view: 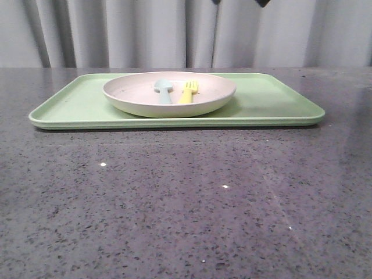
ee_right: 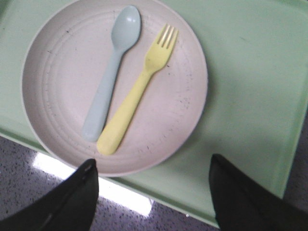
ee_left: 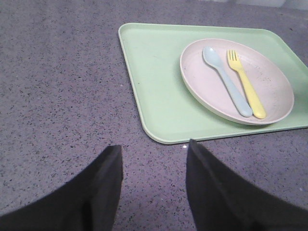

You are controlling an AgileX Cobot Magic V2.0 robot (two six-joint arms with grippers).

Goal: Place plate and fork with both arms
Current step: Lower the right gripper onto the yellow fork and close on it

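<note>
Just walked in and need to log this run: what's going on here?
Nothing is being held yet. The plate sits on the green tray, with the yellow fork and a blue spoon lying side by side in it. The left gripper is open over the bare table; the right gripper hovers open at the plate's near edge.

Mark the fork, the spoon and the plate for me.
fork (ee_right: pixel 132 98): right wrist view, mid-handle.
spoon (ee_right: pixel 107 89): right wrist view, handle.
plate (ee_right: pixel 53 86): right wrist view, bare inner surface.
</note>
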